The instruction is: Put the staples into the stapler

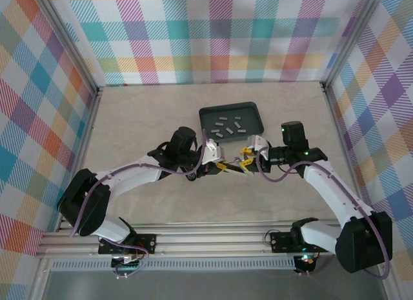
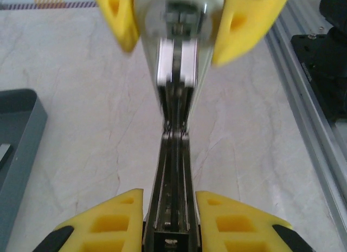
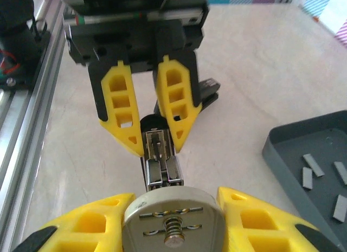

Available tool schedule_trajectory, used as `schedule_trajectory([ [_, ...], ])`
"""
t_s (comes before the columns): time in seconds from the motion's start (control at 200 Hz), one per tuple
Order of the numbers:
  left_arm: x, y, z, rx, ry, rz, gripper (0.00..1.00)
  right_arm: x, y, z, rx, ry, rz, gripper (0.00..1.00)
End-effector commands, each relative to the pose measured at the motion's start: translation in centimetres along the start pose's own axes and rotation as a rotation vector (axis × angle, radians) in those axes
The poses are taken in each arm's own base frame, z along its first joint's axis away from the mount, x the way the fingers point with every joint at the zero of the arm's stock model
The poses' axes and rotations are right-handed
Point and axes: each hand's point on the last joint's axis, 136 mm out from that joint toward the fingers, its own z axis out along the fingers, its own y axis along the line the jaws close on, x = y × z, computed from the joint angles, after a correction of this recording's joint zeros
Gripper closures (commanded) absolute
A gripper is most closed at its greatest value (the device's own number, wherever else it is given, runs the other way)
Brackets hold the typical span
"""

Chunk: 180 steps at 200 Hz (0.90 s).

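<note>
Two claws share one stapler (image 2: 173,154) | left claw (image 2: 169,200) clamped on it | right claw (image 3: 174,200) gripping other end | staples (image 1: 229,126) in tray (image 1: 253,111), upper centre

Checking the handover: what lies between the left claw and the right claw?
The stapler spans the gap, the left claw and right claw each gripping one end; both wrist views show it.

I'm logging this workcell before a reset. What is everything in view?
stapler: one, silver metal with a pale grey end, between both grippers
staples: several strips, light grey, loose in the tray
tray: one, dark grey, on the table beyond the grippers
table: one, beige marbled
backdrop: multicoloured plaid, around the table
left gripper: yellow fingers, shut on the stapler
right gripper: yellow fingers, shut on the stapler's pale end
</note>
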Motion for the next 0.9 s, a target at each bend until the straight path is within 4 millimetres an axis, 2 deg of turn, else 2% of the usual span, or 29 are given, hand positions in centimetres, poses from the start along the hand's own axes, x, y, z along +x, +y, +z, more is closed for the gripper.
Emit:
schedule_trajectory([
  [0.0, 5.1, 0.0, -0.7, -0.052, 0.151, -0.103, 0.94, -4.9, -0.9, -2.0, 0.014, -0.191, -0.050, 1.00],
  [0.19, 6.9, 0.3, -2.0, -0.115, 0.218, -0.130, 0.95, -4.7, -1.9, -2.6, 0.049, -0.238, -0.009, 1.00],
  [0.335, 8.3, 0.0, -2.8, -0.142, 0.268, -0.145, 0.95, -5.2, -2.6, -3.4, 0.068, -0.291, 0.010, 1.00],
  [0.65, 9.4, 0.0, -4.1, -0.203, 0.315, -0.154, 0.94, -6.4, -3.7, -5.3, 0.093, -0.350, 0.022, 1.00],
  [0.895, 9.9, 0.5, -4.0, -0.218, 0.342, -0.160, 0.93, -8.1, -3.7, -6.4, 0.091, -0.405, 0.017, 1.00],
])
